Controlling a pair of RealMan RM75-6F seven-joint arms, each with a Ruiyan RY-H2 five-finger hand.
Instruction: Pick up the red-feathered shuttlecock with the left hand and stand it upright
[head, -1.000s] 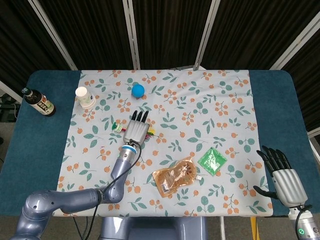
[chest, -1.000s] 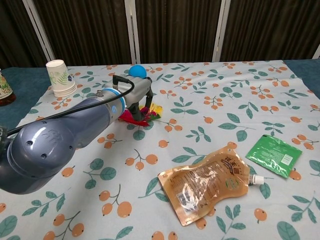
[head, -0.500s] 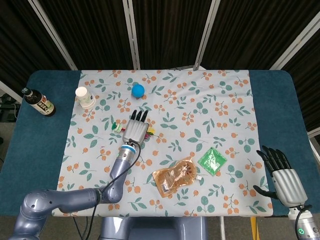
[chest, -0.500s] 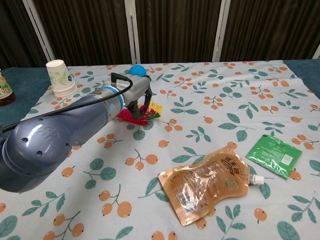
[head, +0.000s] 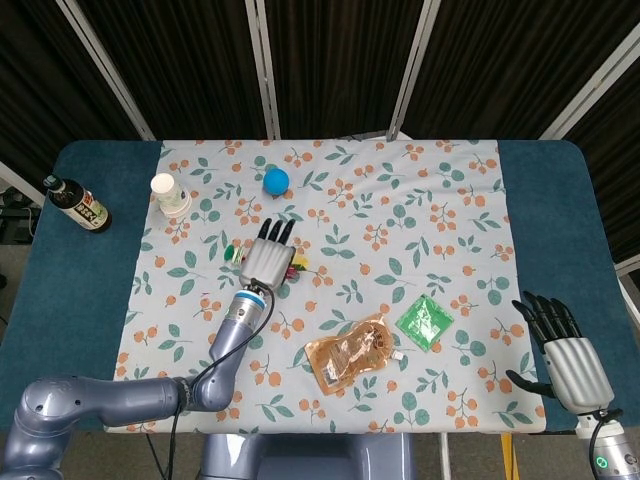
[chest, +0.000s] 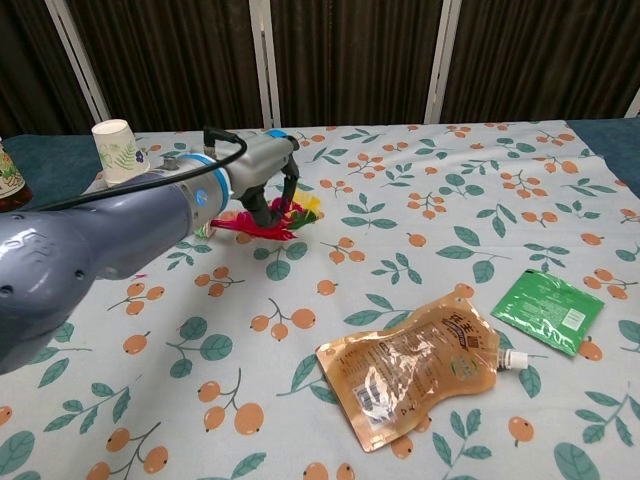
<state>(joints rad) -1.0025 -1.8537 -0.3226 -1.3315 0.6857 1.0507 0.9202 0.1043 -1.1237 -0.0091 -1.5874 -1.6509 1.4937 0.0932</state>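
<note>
The red-feathered shuttlecock (chest: 262, 222) lies low over the flowered cloth, its red and yellow feathers spread sideways. My left hand (chest: 262, 165) is directly above it, fingers curled down around the feathers, and seems to grip them. In the head view the left hand (head: 267, 256) covers most of the shuttlecock (head: 298, 264); only yellow-green bits show at either side. My right hand (head: 565, 350) hangs off the table's near right corner, fingers apart and holding nothing.
A blue ball (head: 276, 180) lies just beyond the left hand. A paper cup (head: 170, 193) and a dark bottle (head: 78, 205) stand at the far left. A brown pouch (chest: 415, 368) and a green packet (chest: 549, 309) lie toward the near right.
The left hand and arm have risen and shifted slightly left, and the shuttlecock has moved with them. The right hand has not moved.
</note>
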